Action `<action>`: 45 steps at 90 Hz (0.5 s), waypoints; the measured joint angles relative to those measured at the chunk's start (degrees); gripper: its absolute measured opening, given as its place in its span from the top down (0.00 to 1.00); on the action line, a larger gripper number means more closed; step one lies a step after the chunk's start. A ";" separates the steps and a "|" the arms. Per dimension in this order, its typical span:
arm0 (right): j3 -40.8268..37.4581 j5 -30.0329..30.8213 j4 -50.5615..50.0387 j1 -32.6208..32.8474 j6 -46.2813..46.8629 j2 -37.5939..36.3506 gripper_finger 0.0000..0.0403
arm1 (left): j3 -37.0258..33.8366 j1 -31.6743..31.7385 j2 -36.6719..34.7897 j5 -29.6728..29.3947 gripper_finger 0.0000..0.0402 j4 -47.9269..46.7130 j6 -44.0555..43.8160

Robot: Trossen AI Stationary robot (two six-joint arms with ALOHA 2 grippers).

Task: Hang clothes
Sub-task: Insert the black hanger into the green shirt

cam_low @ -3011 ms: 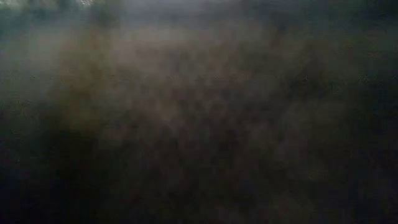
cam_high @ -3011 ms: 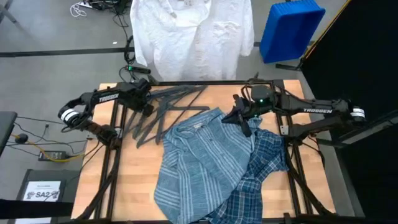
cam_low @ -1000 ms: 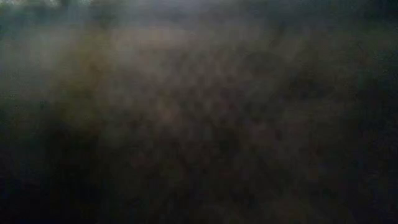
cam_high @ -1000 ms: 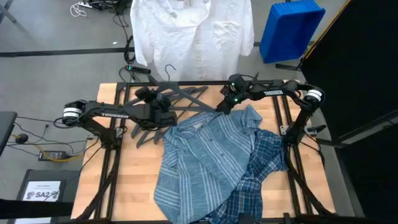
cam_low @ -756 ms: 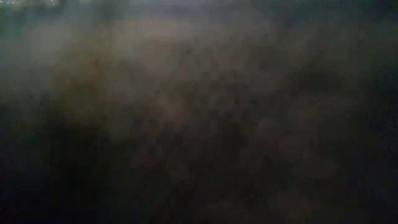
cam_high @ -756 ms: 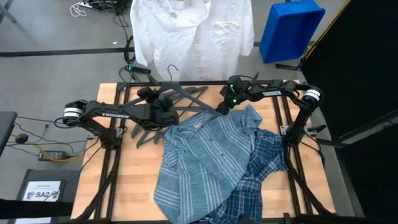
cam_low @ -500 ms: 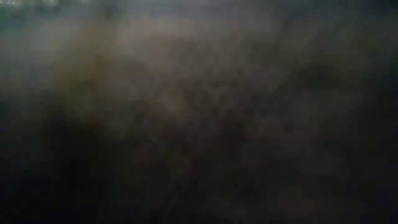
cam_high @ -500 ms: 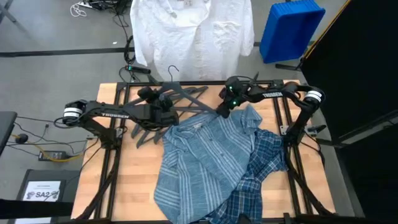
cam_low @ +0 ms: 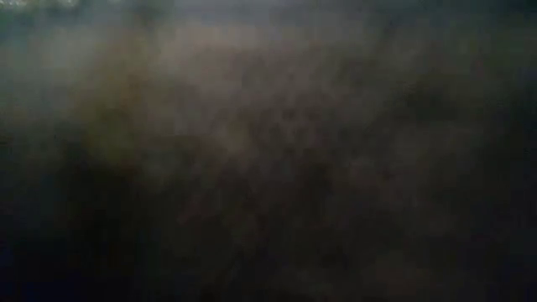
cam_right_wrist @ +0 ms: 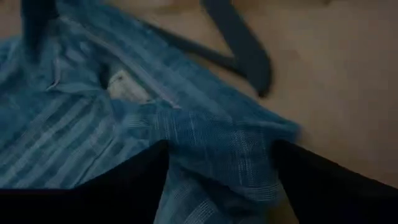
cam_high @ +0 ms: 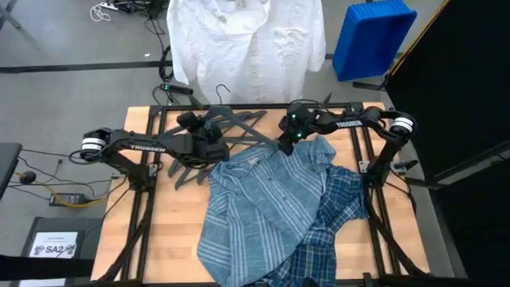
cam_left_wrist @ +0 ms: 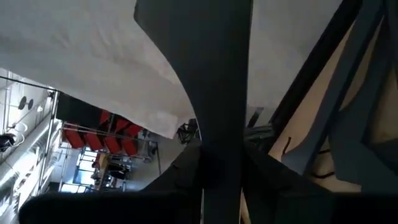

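While hangers [cam_high: 231, 131] crowd (dark pile) | striped shirt [cam_high: 263, 203] covers table [cam_high: 171, 231]

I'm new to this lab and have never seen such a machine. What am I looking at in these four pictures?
It is a robot with two dark arms at a wooden table, each ending in a two-finger hand. One picture looks straight down from above, one sits at table height (nothing can be made out in it), and one camera rides on each wrist. On the table lie a striped shirt, partly over a plaid shirt, and a pile of dark hangers. A white shirt hangs beyond the far edge. The left hand seems to grip one hanger, raised off the pile. The right hand is at the striped shirt's shoulder, fingers apart with a fold of cloth between them.
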 joint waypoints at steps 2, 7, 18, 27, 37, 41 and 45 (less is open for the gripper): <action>0.00 0.30 -0.06 0.08 0.19 0.00 0.34 | -0.02 0.02 0.00 0.02 0.86 0.09 0.07; 0.00 0.37 -0.44 0.37 0.64 0.00 0.35 | -0.02 0.02 0.00 0.05 0.86 0.33 0.09; 0.00 2.04 -0.38 1.18 0.86 0.02 0.39 | -0.04 0.02 0.00 0.09 0.86 0.36 0.14; 0.00 4.86 -0.42 1.53 0.51 0.02 0.44 | -0.07 0.04 0.00 0.10 0.86 0.37 0.18; 0.00 2.40 -1.19 1.48 -0.91 0.02 0.55 | -0.07 0.02 0.00 0.96 0.86 0.87 0.05; 0.00 1.28 -1.35 1.52 -1.36 0.02 0.61 | -0.07 0.00 0.00 1.56 0.86 0.89 -0.10; 0.00 0.52 -1.34 1.52 -1.57 0.02 0.67 | -0.07 -0.02 0.00 1.69 0.86 0.91 -0.12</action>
